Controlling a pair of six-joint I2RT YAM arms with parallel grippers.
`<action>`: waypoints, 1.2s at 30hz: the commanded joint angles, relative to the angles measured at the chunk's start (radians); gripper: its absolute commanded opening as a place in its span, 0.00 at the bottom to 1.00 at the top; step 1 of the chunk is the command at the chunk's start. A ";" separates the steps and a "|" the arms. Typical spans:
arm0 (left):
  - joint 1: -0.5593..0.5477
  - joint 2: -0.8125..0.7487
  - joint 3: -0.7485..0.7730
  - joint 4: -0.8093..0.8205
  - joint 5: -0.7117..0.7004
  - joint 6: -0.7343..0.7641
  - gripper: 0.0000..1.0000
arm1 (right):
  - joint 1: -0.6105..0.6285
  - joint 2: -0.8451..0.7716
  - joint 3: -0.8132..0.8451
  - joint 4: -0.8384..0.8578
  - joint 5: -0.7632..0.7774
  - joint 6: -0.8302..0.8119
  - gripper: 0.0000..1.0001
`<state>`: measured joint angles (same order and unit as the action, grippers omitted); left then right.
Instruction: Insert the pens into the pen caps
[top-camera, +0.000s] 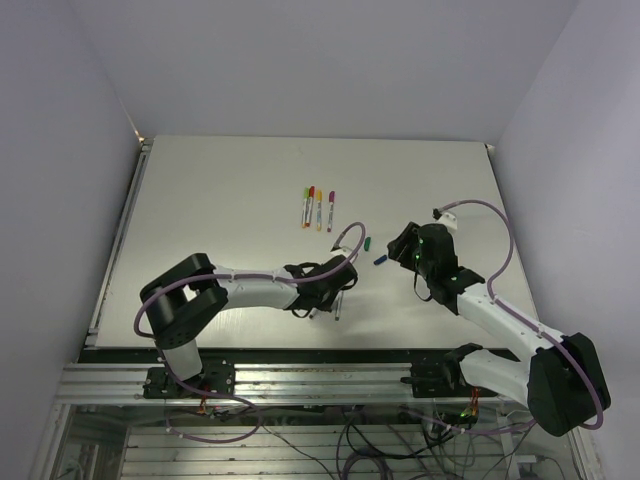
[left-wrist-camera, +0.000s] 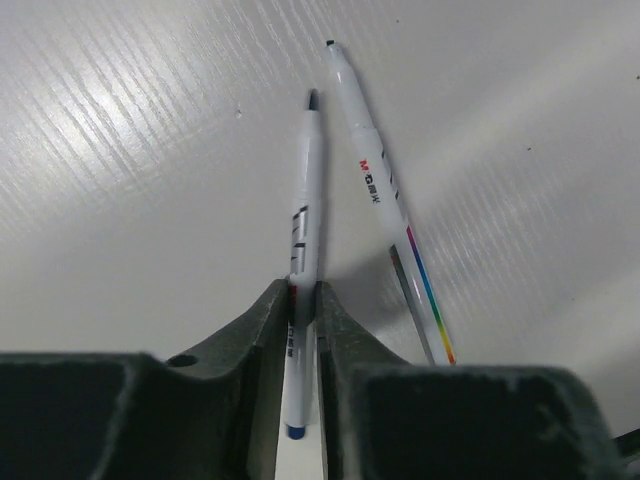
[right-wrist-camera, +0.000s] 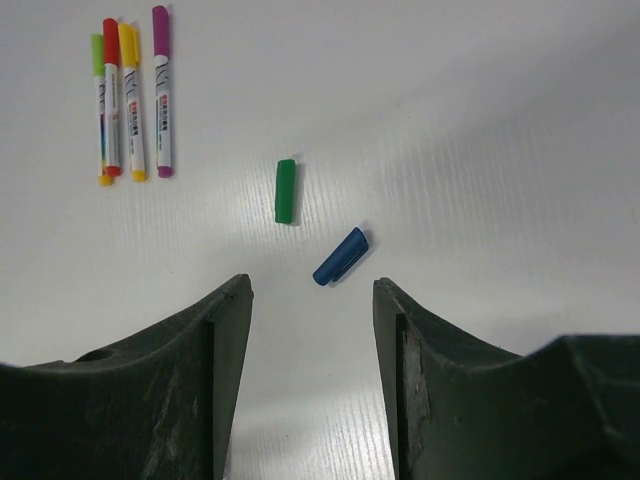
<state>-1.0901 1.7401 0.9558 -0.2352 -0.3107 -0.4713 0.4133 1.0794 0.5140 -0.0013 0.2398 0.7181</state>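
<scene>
The white surface (top-camera: 220, 200) carries everything, with the left arm (top-camera: 250, 283) stretched rightward across its near part and the right arm (top-camera: 500, 320) angled in from the right side. The left pincer (left-wrist-camera: 303, 300) is closed tight on the held pen (left-wrist-camera: 308, 190), an uncapped white stick with a blue butt end showing between the fingers and its dark tip pointing away from the wrist, low over the surface. Just beside it on the right, the second pen (left-wrist-camera: 375, 180) lies flat on the surface, also uncapped, with a rainbow stripe along its barrel; its tip is dark. The right pincer (right-wrist-camera: 312, 288) is half open and grips nothing. Farther back near the middle of the surface, four capped pens (right-wrist-camera: 112, 95) lie side by side, topped green, red, yellow and magenta. The blue cap (right-wrist-camera: 340, 257) lies loose just ahead of the right pincer's gap, tilted, and the green cap (right-wrist-camera: 285, 190) lies near it, a little farther out and apart from it.
</scene>
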 joint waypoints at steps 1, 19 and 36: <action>-0.008 0.023 -0.043 -0.114 0.032 -0.047 0.17 | -0.004 0.005 -0.008 0.018 -0.010 0.017 0.51; -0.009 0.004 -0.012 -0.182 -0.129 -0.063 0.07 | -0.002 0.306 0.164 -0.156 -0.019 0.058 0.34; 0.042 -0.032 -0.011 -0.136 -0.106 -0.061 0.07 | 0.000 0.500 0.289 -0.190 0.000 0.053 0.40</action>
<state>-1.0821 1.7271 0.9619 -0.3496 -0.4389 -0.5320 0.4133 1.5558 0.7753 -0.1661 0.2180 0.7666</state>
